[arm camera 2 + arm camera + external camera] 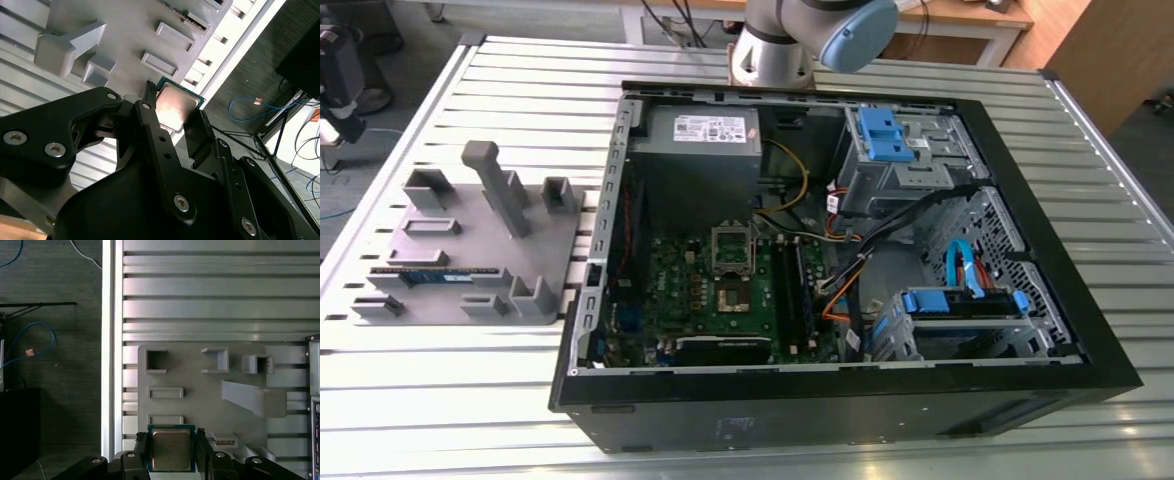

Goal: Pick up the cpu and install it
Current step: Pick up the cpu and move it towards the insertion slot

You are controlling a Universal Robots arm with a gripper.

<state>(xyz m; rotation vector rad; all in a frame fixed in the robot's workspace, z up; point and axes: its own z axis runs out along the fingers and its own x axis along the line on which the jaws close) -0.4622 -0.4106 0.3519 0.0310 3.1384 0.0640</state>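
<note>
The cpu [171, 448] [175, 106], silver top up with a thin blue-green rim, sits clamped between the two black fingers [141, 449] of the gripper [171, 450] [173, 116], which are closed narrowly against its opposite edges in both wrist views. It is held over the edge of the grey fixture tray [200, 402] [534, 255], beside that tray's shallow rectangular recesses and near the rim of the slatted aluminium table [210, 285]. In the exterior view the tray, with a memory stick [434, 275] in one slot, lies just beside the open computer case [1067, 330], whose green motherboard [687, 300] faces up.
</note>
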